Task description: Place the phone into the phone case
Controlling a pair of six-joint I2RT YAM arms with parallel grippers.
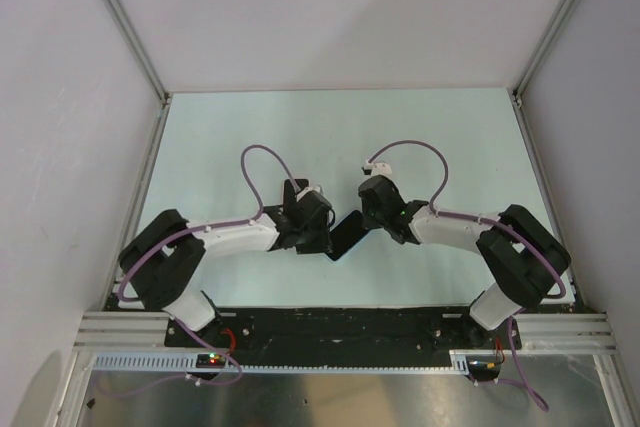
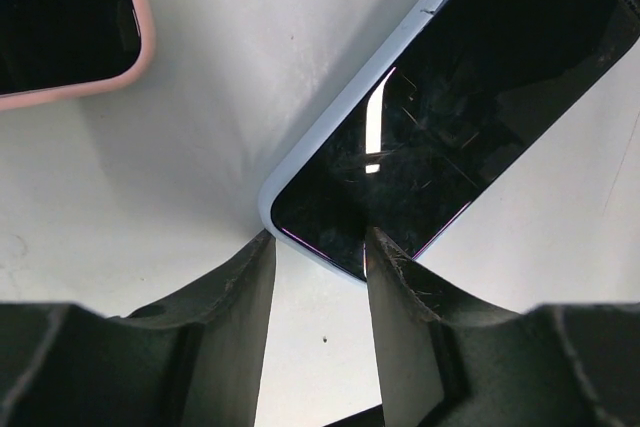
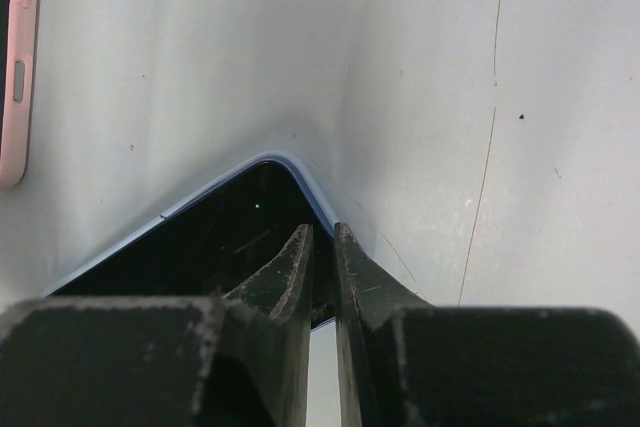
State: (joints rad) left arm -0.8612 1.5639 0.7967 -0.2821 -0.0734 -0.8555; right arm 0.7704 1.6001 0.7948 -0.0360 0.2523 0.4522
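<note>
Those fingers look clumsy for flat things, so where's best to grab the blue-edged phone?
Probably by a corner, pinched across its thinness, coming in low from the side. The blue-edged phone seems to lie flat on the table, glossy face up, so only the thin rim offers the fingers a hold.

You'll see the phone [image 1: 350,235] near the middle of the table, towards the near side, turned at a diagonal. It is a dark glass slab with a pale blue rim and rounded corners. Its screen is off, faces up, and shows fine scratches and a streak of reflected light. Another phone sits in a pink case with a rounded corner, and what shows inside its rim is dark. It lies apart from the phone, and its side wall carries a long button slot
</note>
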